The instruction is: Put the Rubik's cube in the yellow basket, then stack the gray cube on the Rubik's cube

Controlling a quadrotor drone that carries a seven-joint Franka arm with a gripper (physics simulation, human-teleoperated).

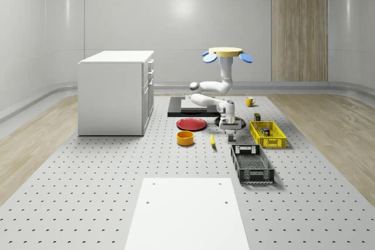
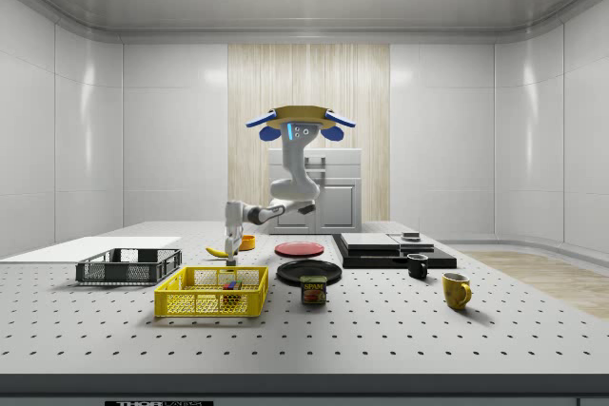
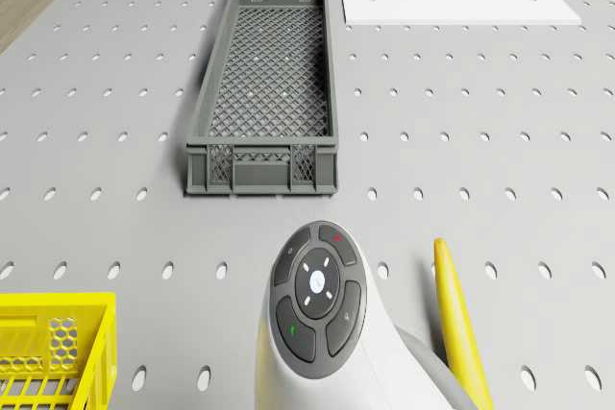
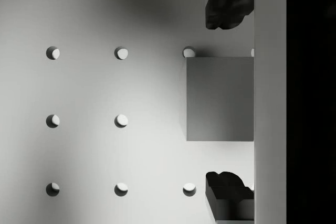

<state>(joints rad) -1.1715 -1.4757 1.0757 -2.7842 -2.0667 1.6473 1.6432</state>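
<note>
Starting at the worktop's (image 1: 88,168) near edge in the whole-scene view, one white sheet (image 1: 187,215) lies flat. Behind it stands one gray crate (image 1: 252,163), with nothing seen inside it. Next comes the working spot: the gripper (image 4: 228,98) hangs low over the worktop, pointing straight down. Its two fingers are spread apart on opposite sides of the single gray cube (image 4: 220,99), with a gap showing at each side, so nothing is clamped yet. That straddling pose suits a top-down pinch, so the step in hand is probably grasping the gray cube. One banana (image 1: 212,140) lies just beside the gripper, close enough that a sideways drift might nudge it. On the gripper's other side sits the one yellow basket (image 1: 268,134). In the side view a small multicoloured block, apparently the Rubik's cube (image 2: 229,283), rests inside it, so the first half of the task looks done. Farther in are one orange bowl (image 1: 185,138), one red plate (image 1: 191,124), one black plate (image 2: 309,271) and one can (image 2: 313,289). Beyond them lie a dark slab (image 1: 181,106) and two mugs, one black (image 2: 417,265) and one yellow (image 1: 249,102). The drone (image 1: 227,52) hovers high above the worktop's middle, roughly over the black plate, its arm folded forward and down to reach the cube. One white cabinet (image 1: 115,92) stands toward the left edge.
</note>
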